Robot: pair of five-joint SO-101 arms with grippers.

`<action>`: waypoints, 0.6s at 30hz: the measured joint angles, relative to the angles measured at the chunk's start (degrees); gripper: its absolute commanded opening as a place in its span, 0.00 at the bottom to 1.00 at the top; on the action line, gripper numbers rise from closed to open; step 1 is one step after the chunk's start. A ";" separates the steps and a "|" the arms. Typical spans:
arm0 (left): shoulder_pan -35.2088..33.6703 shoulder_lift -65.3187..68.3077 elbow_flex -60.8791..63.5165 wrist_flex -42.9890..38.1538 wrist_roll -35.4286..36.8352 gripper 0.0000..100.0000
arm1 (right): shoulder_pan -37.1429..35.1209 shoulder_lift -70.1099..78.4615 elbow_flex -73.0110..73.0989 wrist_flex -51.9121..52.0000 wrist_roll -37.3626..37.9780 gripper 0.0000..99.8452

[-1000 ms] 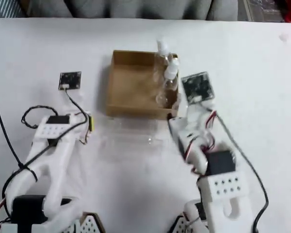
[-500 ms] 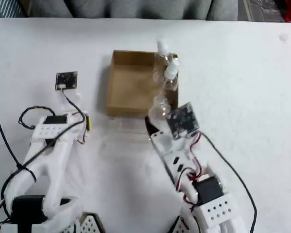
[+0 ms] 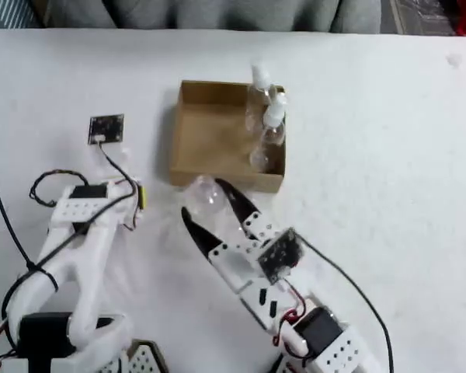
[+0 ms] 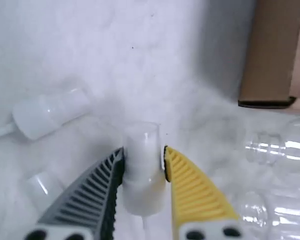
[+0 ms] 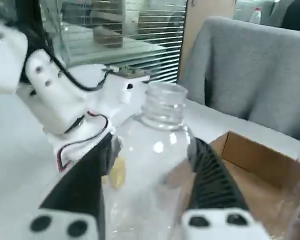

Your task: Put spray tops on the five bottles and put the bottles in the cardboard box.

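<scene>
A clear bottle [image 5: 157, 155] with an open neck stands upright between the black fingers of my right gripper [image 5: 155, 145], which is shut on it. From above, this gripper [image 3: 202, 198] and its bottle [image 3: 206, 193] are just in front of the cardboard box [image 3: 210, 140]. Two bottles with spray tops [image 3: 266, 116] stand along the box's right side. My left gripper [image 4: 142, 152] is shut on a white spray top [image 4: 142, 170] just above the table, left of the box [image 3: 142, 198].
Two more spray tops [image 4: 50, 112] [image 4: 40, 187] lie on the white table near my left gripper. Clear bottles without tops [image 4: 277, 147] [image 4: 270, 210] lie on their sides beside it. A box corner [image 4: 275, 50] stands beyond them.
My right arm has swung left from the box's front right corner to its front middle, now with the clear bottle in its gripper. The left arm has barely moved.
</scene>
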 measured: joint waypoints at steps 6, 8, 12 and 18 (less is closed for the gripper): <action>-0.97 -2.02 0.00 -3.60 0.00 0.02 | -0.09 0.00 0.00 0.00 -6.86 0.02; -1.14 -4.40 0.00 -4.22 0.00 0.02 | -0.09 0.00 0.00 0.00 -7.38 0.02; -1.05 -12.22 -0.70 -4.40 0.00 0.02 | -0.09 0.00 0.00 0.00 -7.82 0.02; 0.18 -28.13 -2.55 -4.57 2.73 0.02 | 0.00 0.00 0.00 -0.53 -7.82 0.02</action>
